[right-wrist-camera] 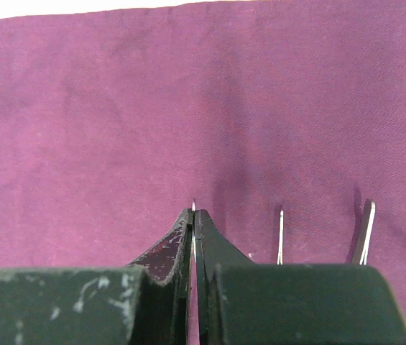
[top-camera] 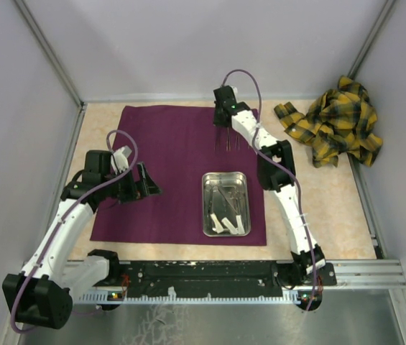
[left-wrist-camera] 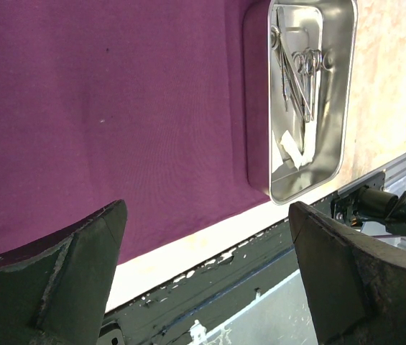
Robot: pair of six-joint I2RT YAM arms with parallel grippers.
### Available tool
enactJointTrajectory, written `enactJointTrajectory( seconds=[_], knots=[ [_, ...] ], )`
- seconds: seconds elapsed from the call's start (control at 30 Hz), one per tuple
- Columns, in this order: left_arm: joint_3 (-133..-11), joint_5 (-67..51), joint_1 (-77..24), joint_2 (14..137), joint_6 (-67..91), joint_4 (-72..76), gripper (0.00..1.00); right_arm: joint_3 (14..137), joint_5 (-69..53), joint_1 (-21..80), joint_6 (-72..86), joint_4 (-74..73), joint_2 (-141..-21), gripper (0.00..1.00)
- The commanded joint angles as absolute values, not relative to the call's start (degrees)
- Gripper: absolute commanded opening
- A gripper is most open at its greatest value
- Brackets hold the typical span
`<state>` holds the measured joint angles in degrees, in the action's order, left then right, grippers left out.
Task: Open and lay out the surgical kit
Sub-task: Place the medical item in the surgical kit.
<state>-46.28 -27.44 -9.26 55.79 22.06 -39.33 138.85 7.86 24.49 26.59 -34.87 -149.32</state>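
Observation:
The dark purple cloth wrap (top-camera: 167, 154) lies spread flat on the table. The shiny steel tray (top-camera: 205, 208) sits on its near right part and holds scissors, forceps (left-wrist-camera: 305, 72) and small white pieces (left-wrist-camera: 292, 151). My right gripper (top-camera: 223, 131) is over the far part of the cloth (right-wrist-camera: 116, 108), shut on a thin metal instrument whose tip (right-wrist-camera: 193, 205) pokes out between the fingers. Two more thin instruments (right-wrist-camera: 280, 237) (right-wrist-camera: 364, 230) lie on the cloth just to its right. My left gripper (top-camera: 145, 188) is open and empty above the cloth's near left edge (left-wrist-camera: 116, 108).
A crumpled yellow and black plaid cloth (top-camera: 335, 122) lies at the back right of the table. The metal rail (top-camera: 210, 273) with the arm bases runs along the near edge. Walls enclose the table on the left, the back and the right.

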Motion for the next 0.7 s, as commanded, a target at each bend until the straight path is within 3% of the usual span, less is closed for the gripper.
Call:
enactJointTrajectory(
  seconds=[0.0, 0.23, 0.67],
  knots=[
    [-46.67, -27.33, -9.05, 55.85, 21.67, -37.81, 1.00, 141.87, 7.56, 23.91, 26.36, -32.52, -150.28, 0.04],
    [-46.89, -27.20, -9.06, 56.01, 21.56, -37.80, 1.00, 141.88, 7.65, 23.83, 26.32, -32.60, -150.14, 0.20],
    [-50.54, -26.20, -9.04, 56.10, 21.63, -39.10, 1.00, 142.01, 5.72, 23.73, 25.10, -32.65, -143.40, 0.36]
  ],
)
